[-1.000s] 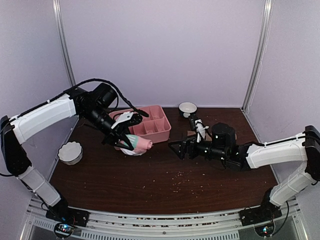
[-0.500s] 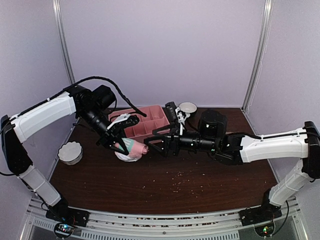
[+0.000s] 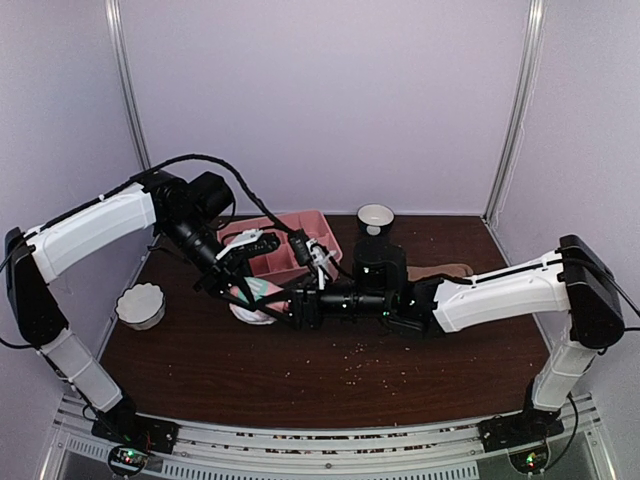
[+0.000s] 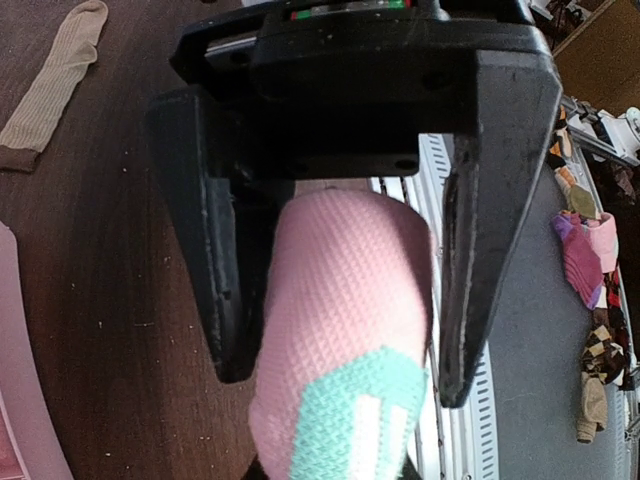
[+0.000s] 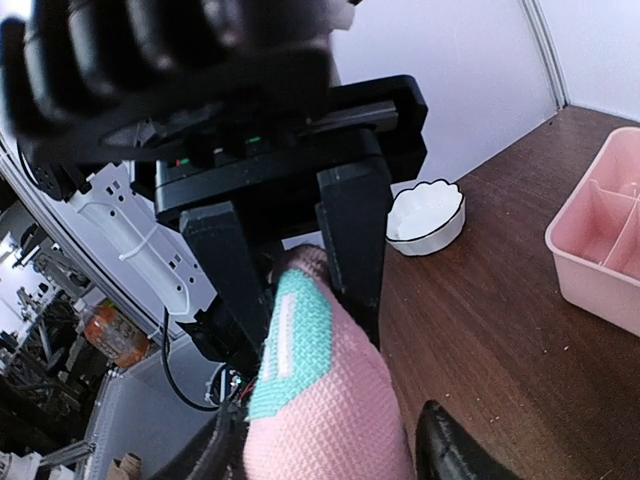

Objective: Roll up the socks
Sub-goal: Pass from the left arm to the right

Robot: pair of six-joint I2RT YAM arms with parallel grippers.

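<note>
- You had the left pincer [image 4: 345, 385] clenched on the pink sock [image 4: 340, 300], with its two black fingers [image 4: 215, 250] pressing the knit from either side
- The sock's rounded pink end sat between the right pincer's open fingers, and its teal and white patch stuck out past the left pincer's fingertips
- You had brought the right pincer [image 5: 330, 445] head-on to the left one, tips facing tips, with the sock's free end between its fingers [image 5: 448, 450]
- That right pincer was released, not grasping: a strip of dark wood showed between the sock and one finger, while the other finger stood just beside the knit, and I could not tell whether it touched
- Seen from above, the two pincers met well above the table [image 3: 200, 380] with the sock bundled between them; its underside was clear of the wood
- The tan sock [image 3: 450, 271] lay flat on the table well behind the right pincer, alongside that arm's forearm and far from the left pincer
- The pink tray [image 3: 290, 245] stood just beyond the left pincer, on its far side
- The scalloped white bowl [image 3: 140, 305] sat well off to the left pincer's outer side
- A small round cup [image 3: 376, 218] stood beyond the right pincer's wrist, near the back wall
- Pale crumbs [image 3: 360, 350] were scattered on the wood to the near side of the right pincer
</note>
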